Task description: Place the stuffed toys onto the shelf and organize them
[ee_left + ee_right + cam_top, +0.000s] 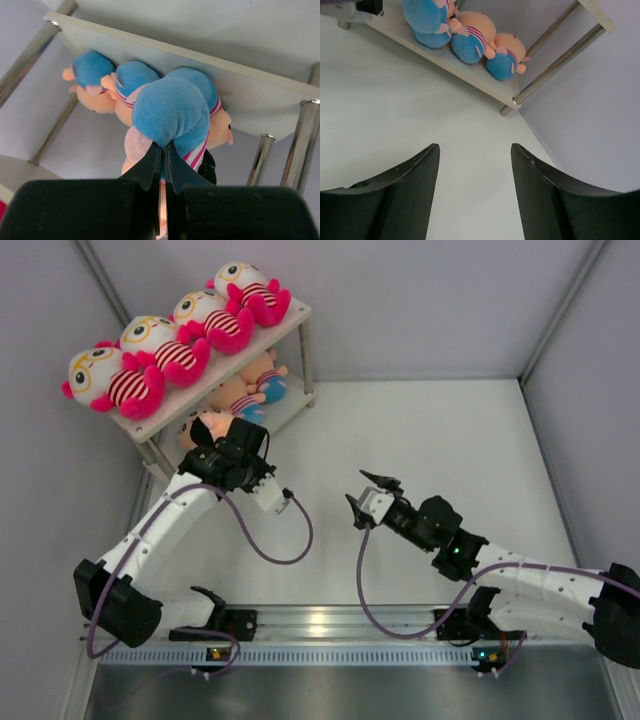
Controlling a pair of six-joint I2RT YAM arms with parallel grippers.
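Two-tier shelf [292, 318] at the far left corner of the table [430, 440]. Four white-headed, pink-limbed stuffed toys [165, 348] lie side by side in a row along the upper board, filling most of its length. The peach-faced toys in blue pants [255, 385] occupy the lower board, packed close together. The left hand [164, 150] reaches in at the near end of the lower tier, with its fingers pinched together on the blue plush of the nearest peach-faced toy [170, 112], which is held up in front of the other three. The right hand [365, 493] hovers over the middle of the table, well apart from the shelf, with its fingers spread and nothing between them.
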